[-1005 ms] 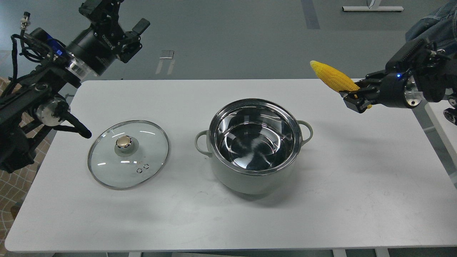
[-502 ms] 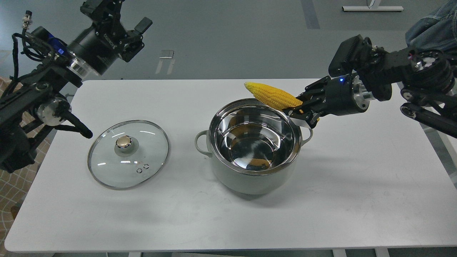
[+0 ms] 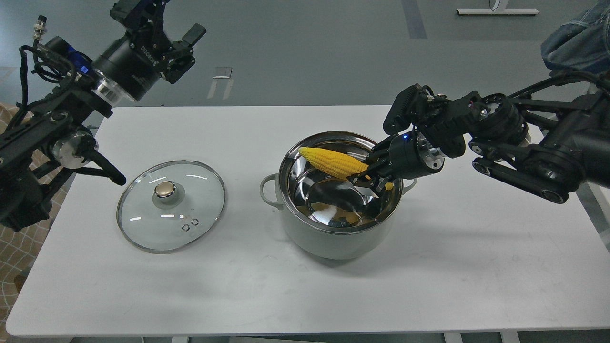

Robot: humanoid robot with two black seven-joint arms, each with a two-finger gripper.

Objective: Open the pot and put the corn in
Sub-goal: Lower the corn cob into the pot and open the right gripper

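Note:
The pale grey-green pot (image 3: pixel 333 240) stands open at the middle of the white table (image 3: pixel 476 247), its steel inside bare. My right gripper (image 3: pixel 369 177) is shut on the thick end of the yellow corn (image 3: pixel 331 162) and holds it over the pot's mouth, at about rim height, tip pointing left. The glass lid (image 3: pixel 171 205) with the gold knob lies flat on the table to the left of the pot. My left gripper (image 3: pixel 178 38) is open and empty, raised high above the table's far left corner.
The left arm's elbow and a black stub (image 3: pixel 107 171) reach over the table's left edge close to the lid. The right arm (image 3: pixel 524 152) stretches in from the right, above the table. Grey floor lies beyond the far edge.
My right gripper has carried the corn leftward and down, from above the table's far right part to over the pot's mouth. The left arm has barely moved.

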